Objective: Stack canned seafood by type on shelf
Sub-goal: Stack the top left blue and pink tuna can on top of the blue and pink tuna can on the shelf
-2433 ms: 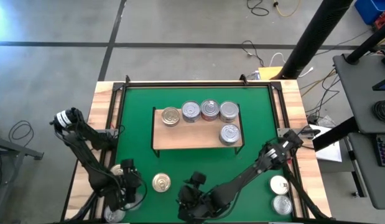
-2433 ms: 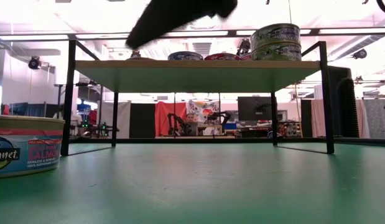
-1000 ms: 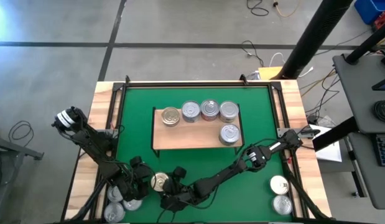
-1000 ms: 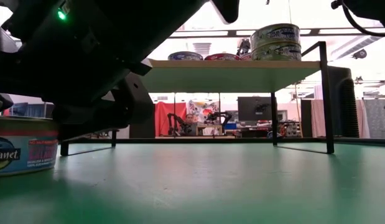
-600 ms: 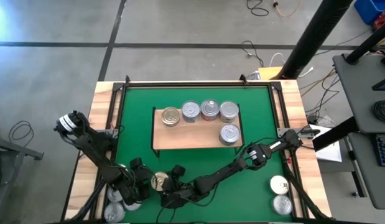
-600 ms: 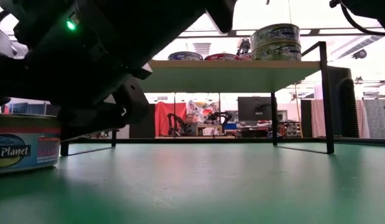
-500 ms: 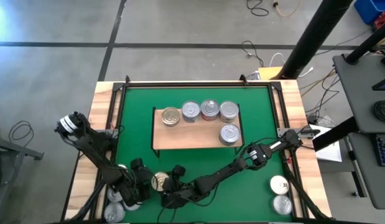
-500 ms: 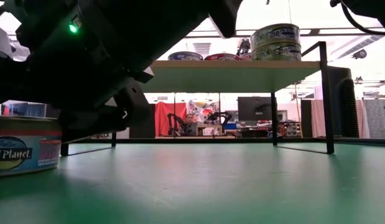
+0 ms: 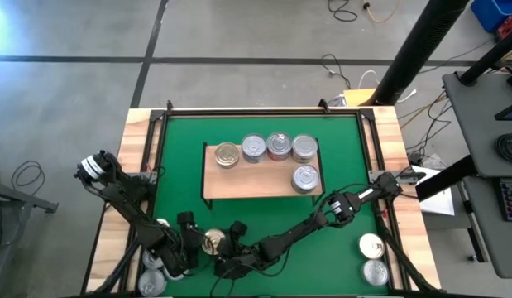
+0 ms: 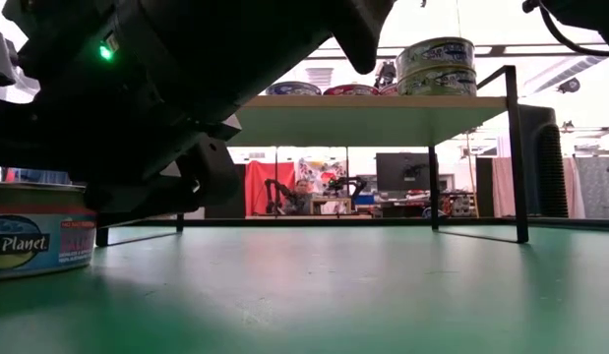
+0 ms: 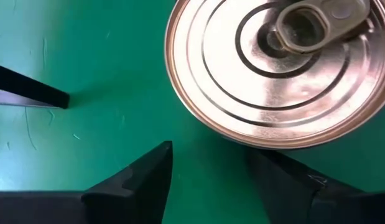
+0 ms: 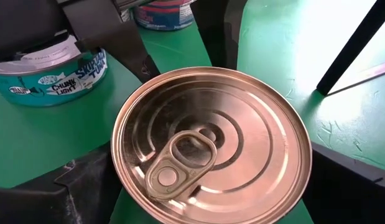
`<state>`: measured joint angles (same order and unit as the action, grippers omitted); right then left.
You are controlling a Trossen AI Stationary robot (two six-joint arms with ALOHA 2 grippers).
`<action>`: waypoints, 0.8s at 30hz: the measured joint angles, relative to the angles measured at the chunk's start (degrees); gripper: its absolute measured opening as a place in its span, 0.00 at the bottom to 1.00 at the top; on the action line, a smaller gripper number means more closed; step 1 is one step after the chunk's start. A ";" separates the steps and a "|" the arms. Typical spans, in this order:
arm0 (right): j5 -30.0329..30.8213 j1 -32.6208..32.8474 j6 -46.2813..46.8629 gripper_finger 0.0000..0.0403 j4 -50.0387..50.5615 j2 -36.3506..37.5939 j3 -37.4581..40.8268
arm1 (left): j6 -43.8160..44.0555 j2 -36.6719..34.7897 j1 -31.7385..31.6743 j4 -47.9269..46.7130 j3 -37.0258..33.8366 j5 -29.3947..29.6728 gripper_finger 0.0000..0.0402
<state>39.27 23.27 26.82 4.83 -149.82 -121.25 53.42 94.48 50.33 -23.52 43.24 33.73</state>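
– Two grippers at one tin: which is nearer?

– My right gripper [image 12: 211, 186]. Its fingers are standing spread wide, one on either side of the gold tin [image 12: 211, 146], so the tin is sitting between them. I cannot tell whether either finger is touching the wall. My left gripper [image 11: 208, 168] is waiting partly spread and holding nothing, with the same tin just ahead of its fingertips and outside the gap.

– Where is the tin lying?

– It is resting on the green mat [image 9: 338, 149], near the front edge, between my two hands and well short of the shelf [image 9: 256, 182].

– Orientation?

– It is standing flat on its base, lid and pull ring facing up towards my right wrist. Being round, it is offering no long side; its only axis is running upright, so any angle across the rim is serving equally.

– And the destination?

– The shelf is lying ahead of my right hand, beyond the tin. One gold-lidded tin [image 9: 227, 154] is sitting at its left end, beside three silver tins [image 9: 279, 146] in a row.

– Assessment?

– I am judging that the right hand is placed to close and lift. The matching tin is the likely stacking spot, and the left hand is crowding the tin and needing to clear.
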 joint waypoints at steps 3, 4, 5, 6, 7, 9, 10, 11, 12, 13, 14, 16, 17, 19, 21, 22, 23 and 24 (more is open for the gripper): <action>0.03 0.00 0.27 0.95 0.05 0.00 0.00 | -0.94 0.00 0.00 0.14 0.00 -0.12 0.47; 0.08 0.00 0.49 0.95 0.07 0.00 0.00 | -1.25 0.00 0.00 0.16 0.00 -0.13 0.47; 0.26 0.00 0.76 0.95 0.09 0.00 0.00 | -1.35 0.00 0.00 0.20 0.01 -0.15 0.46; 0.40 0.00 0.98 0.95 0.21 0.00 0.00 | -1.30 -0.08 0.00 0.18 0.05 -0.25 0.46; 0.44 0.00 1.24 0.95 0.34 0.00 0.00 | -0.90 -0.27 0.00 -0.26 0.24 -0.57 0.46; 0.49 0.03 2.02 0.95 0.78 0.34 -0.01 | 1.65 -0.74 0.05 -3.30 1.27 -1.89 0.45; 0.66 0.06 2.34 0.95 0.89 0.45 -0.07 | 4.00 -1.09 0.33 -5.77 1.91 -2.00 0.45; 0.82 0.19 2.31 0.95 0.90 0.60 -0.31 | 6.47 -1.72 0.75 -8.51 2.31 -1.86 0.45; 0.79 0.38 1.99 0.95 0.86 0.85 -0.45 | 8.61 -2.55 1.52 -11.61 2.82 -1.29 0.45; 0.24 0.56 1.22 0.95 1.23 1.25 -0.62 | 10.56 -3.60 2.52 -14.15 3.24 -0.27 0.45; -0.30 0.89 0.23 0.95 1.62 1.60 -0.91 | 12.19 -4.64 3.76 -16.36 3.85 0.64 0.45; -0.91 1.56 -1.00 0.95 2.45 2.39 -1.46 | 15.20 -6.89 6.56 -20.59 4.95 2.22 0.45; -0.89 1.86 -1.20 0.95 3.49 2.82 -1.94 | 16.29 -8.17 8.03 -22.71 5.60 2.67 0.45; -0.84 2.69 -1.19 0.95 5.47 3.21 -3.83 | 18.30 -10.75 10.92 -26.58 6.94 2.72 0.45; -0.78 3.58 -1.18 0.95 7.40 3.87 -6.57 | 19.74 -13.33 13.34 -29.70 8.45 2.65 0.45; -0.65 3.99 -1.38 0.95 8.51 4.30 -8.40 | 20.27 -14.60 14.31 -31.24 9.33 2.81 0.45; -0.38 4.34 -2.00 0.95 9.72 4.58 -10.53 | 20.96 -15.82 15.06 -32.75 10.19 3.28 0.45; 0.01 4.65 -2.44 0.95 10.86 5.17 -12.60 | 21.51 -16.86 15.69 -34.67 11.03 4.29 0.45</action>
<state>39.28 27.92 24.38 15.69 -144.65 -133.85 74.94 77.62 66.02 -58.19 54.27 38.03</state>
